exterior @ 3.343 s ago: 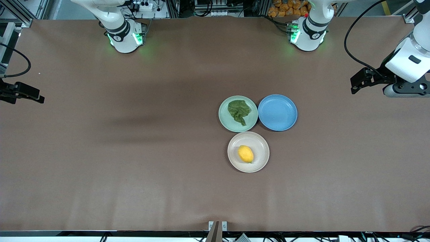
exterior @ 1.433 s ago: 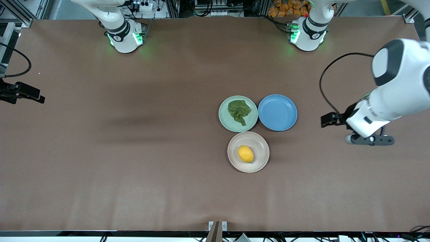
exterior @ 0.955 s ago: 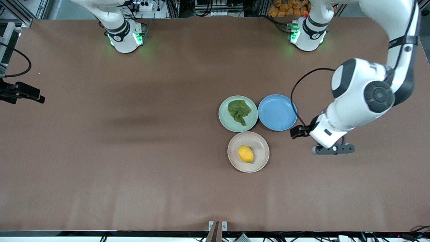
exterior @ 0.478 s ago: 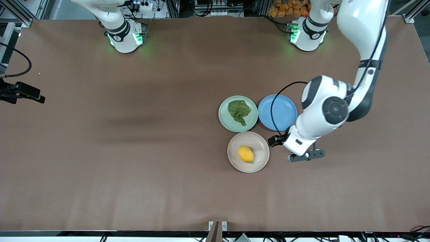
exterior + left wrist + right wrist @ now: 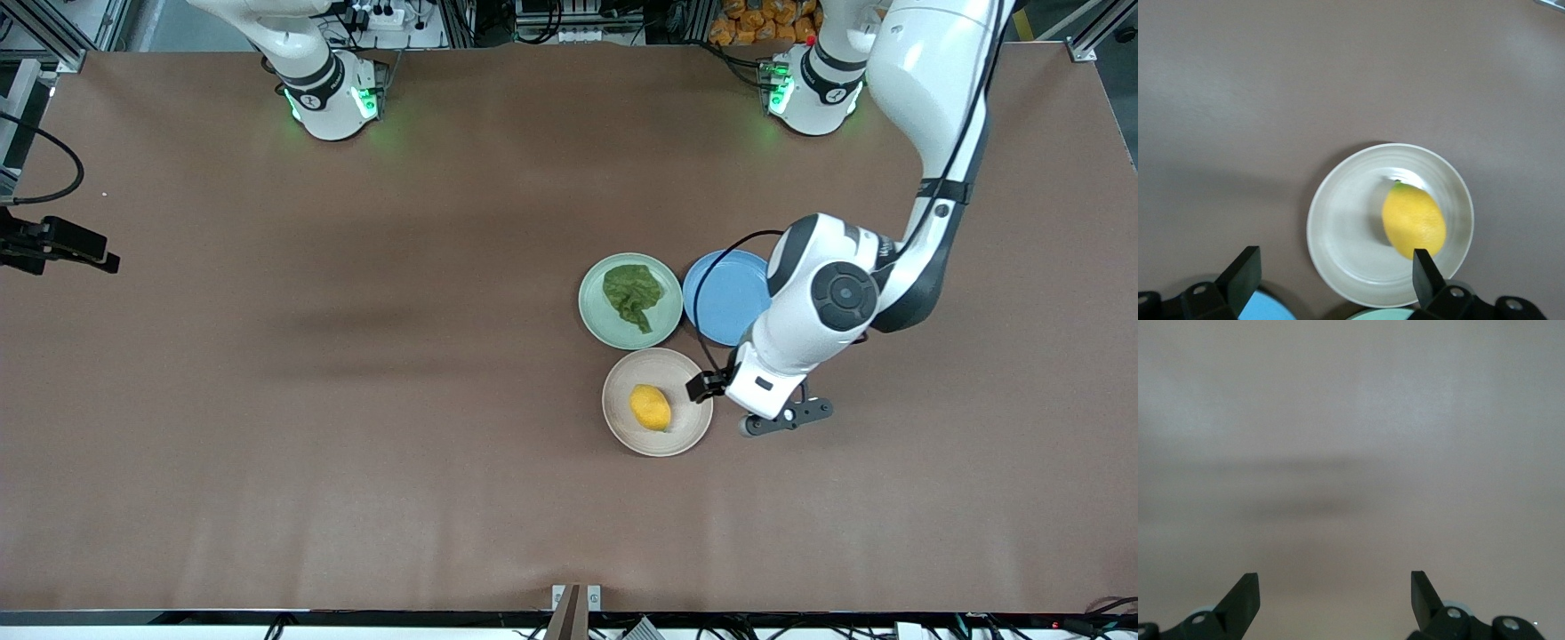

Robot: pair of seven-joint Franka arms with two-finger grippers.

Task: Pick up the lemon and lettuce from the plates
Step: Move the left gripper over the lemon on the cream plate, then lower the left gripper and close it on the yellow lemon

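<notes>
Nearby, oval yellow lemon (image 5: 651, 407) on cream round plate (image 5: 685, 436); wrinkly green lettuce (image 5: 632, 295) on mint plate (image 5: 594, 313). Left tool (image 5: 1331, 267) wide open, empty, above cream plate's rim; right tool (image 5: 1335, 590) open, empty, waiting.

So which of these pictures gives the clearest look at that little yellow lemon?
The left wrist view: the small oval yellow lemon fills more of the picture, on its cream round plate. The front view shows it whole but small. The right wrist view shows only bare table.

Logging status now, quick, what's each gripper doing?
Left gripper: open, empty, above the cream-beige plate's edge, near the yellow lemon.
Right gripper: open, empty, waiting.
</notes>
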